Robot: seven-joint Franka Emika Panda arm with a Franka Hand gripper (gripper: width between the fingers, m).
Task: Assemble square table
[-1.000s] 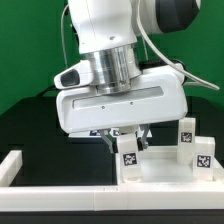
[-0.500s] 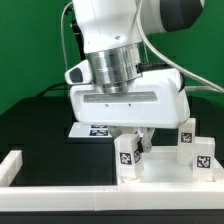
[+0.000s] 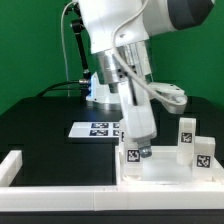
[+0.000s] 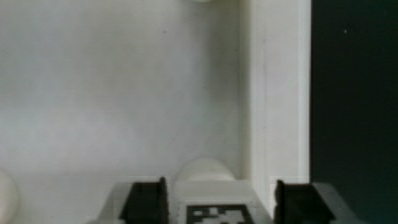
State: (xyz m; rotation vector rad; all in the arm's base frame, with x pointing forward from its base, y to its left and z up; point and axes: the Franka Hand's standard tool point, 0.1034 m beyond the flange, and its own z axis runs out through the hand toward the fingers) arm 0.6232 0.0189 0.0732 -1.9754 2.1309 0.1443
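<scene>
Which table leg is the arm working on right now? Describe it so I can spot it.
Find the white square tabletop at the exterior view's lower right. Three tagged legs stand there; yours is the leg nearest the exterior view's left. Unlike the two other legs, it sits between the gripper jaws.

The square table slab (image 3: 160, 166) is seen at the lower right of the exterior view, lying on the table surface (image 3: 40, 125). A leg (image 3: 131, 156) stands on the slab near its left edge, with the gripper (image 3: 135, 152) directly over it and the fingers to either side. Two more legs (image 3: 187, 133) (image 3: 203, 153) stand at the right of the frame, on the slab's far right part. The marker board (image 3: 96, 129) lies behind the slab, at frame centre. A rail (image 3: 60, 194) runs along the bottom edge, with a raised end (image 3: 11, 165) at lower left.

In the wrist view, the leg (image 4: 217, 198) is found at the lower centre, between the two fingers (image 4: 148, 200).
</scene>
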